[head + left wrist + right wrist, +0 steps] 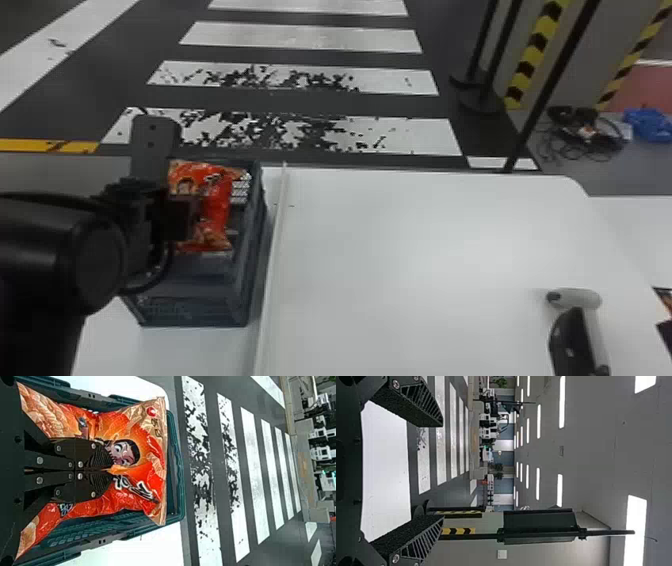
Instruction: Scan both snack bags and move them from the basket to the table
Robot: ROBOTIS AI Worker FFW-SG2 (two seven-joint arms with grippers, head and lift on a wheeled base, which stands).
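Observation:
My left gripper (182,217) is over the dark basket (195,305) at the left of the head view, against a red-orange snack bag (217,195). From the left wrist, the gripper (113,470) has its two fingers together, shut on the middle of the snack bag (134,423), whose film puckers around them. The bag lies within the outline of the basket (180,467); what is under it is hidden. A grey and black handheld scanner (572,335) rests on the white table (400,250) at the right. My right gripper (442,471) stands open, nothing between its fingers.
A raised white strip (272,260) runs along the table beside the basket. Black poles (550,85) rise behind the table's far right corner. Part of a dark item with orange on it (665,300) shows at the right edge.

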